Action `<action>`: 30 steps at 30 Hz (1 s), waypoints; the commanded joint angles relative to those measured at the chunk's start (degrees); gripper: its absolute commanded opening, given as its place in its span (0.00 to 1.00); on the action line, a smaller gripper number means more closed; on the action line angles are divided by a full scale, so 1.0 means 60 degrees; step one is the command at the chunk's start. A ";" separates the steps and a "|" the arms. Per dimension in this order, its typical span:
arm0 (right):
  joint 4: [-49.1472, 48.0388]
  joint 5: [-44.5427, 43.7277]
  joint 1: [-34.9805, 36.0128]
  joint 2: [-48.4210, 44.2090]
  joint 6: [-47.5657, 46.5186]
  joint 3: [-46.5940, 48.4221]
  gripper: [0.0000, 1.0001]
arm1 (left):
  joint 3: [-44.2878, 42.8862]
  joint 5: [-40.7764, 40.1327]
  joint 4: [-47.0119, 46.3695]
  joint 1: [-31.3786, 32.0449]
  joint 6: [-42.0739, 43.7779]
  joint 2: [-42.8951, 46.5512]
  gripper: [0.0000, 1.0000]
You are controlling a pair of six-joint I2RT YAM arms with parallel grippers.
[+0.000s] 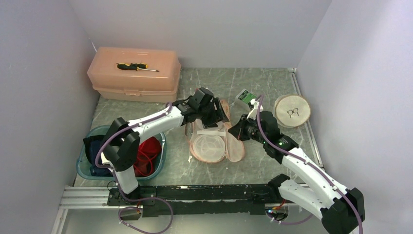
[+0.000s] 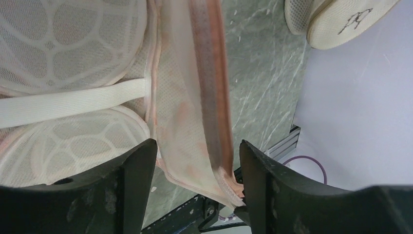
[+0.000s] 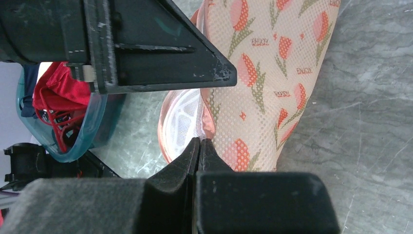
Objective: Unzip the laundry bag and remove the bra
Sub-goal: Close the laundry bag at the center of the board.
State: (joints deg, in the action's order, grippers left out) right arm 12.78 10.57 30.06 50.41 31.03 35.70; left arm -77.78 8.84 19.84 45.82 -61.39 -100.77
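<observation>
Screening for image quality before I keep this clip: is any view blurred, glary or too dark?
Top external: evenly lit, sharp, soft shadows, no glare. Left wrist: the zipper edge of the laundry bag, inside the left tool, looks soft; the mesh beside it is crisper. Right wrist: the bag's tulip print is sharp, its lettering readable; the right tool itself is dark and blurred.

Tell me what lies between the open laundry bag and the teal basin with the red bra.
Bare tabletop separates the laundry bag from the basin; the top view shows it, with the left arm crossing over its far end.
</observation>
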 commanded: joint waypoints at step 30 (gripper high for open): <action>-0.0716 0.1510 0.0087 -0.0901 -0.0171 -0.0427 0.77 | 0.0727 0.1468 0.0921 -0.2210 0.4731 0.1270 0.12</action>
State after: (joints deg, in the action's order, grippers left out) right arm 13.23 17.56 30.48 44.45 29.58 34.48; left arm -76.38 11.77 26.83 35.29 -42.22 -94.19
